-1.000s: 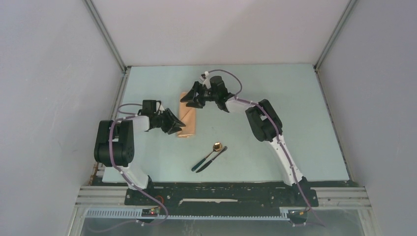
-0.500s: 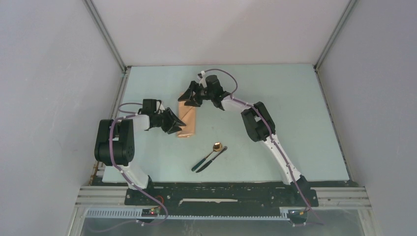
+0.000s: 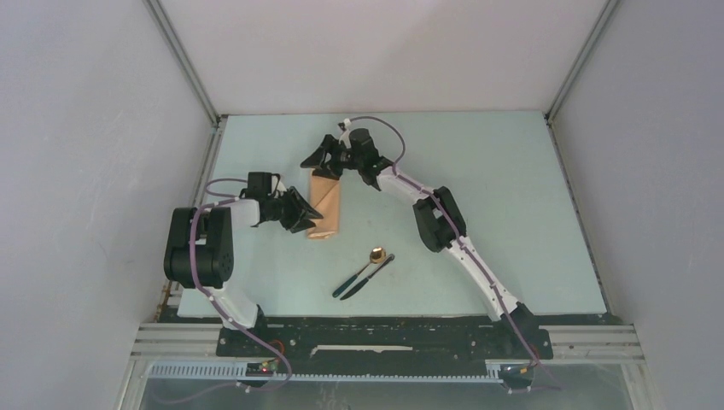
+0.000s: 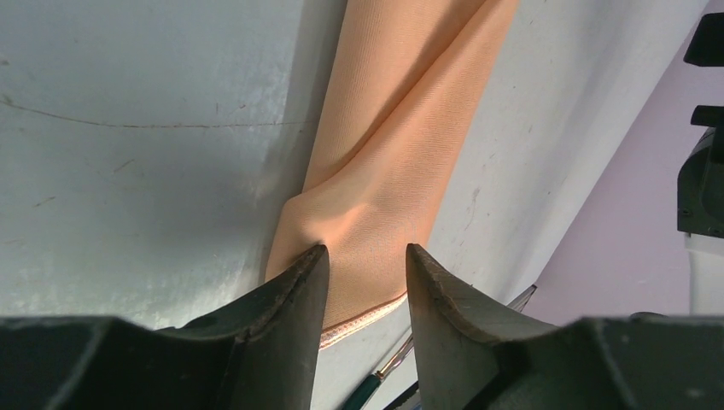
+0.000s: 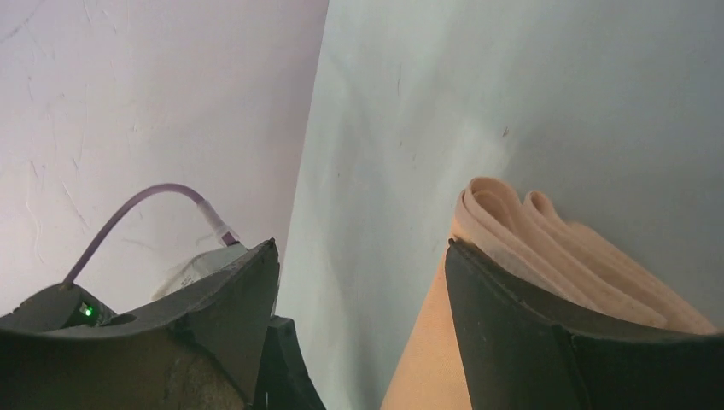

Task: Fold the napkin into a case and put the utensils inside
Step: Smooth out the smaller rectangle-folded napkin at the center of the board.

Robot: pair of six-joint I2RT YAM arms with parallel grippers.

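The napkin (image 3: 326, 205) lies folded into a narrow peach-tan case (image 4: 401, 128) on the pale table, running near to far. My left gripper (image 3: 307, 219) sits low at its near left end. In the left wrist view that gripper (image 4: 365, 256) is open, its tips set down on the cloth, and the left fingertip (image 4: 312, 260) dimples the edge. My right gripper (image 3: 319, 161) hovers at the far end. It (image 5: 361, 248) is open wide, one finger over the layered folds (image 5: 546, 231). The utensils, a gold-bowled spoon (image 3: 376, 254) and a dark knife (image 3: 369, 275), lie side by side nearer me.
The pale green table (image 3: 495, 171) is walled in by grey panels on the left, back and right. A metal rail (image 3: 205, 171) edges its left side. The arm bases stand on the black bar (image 3: 384, 337) at the near edge.
My right gripper has shifted left and farther back along the napkin's far end and opened wider. The left gripper and the utensils have stayed put.
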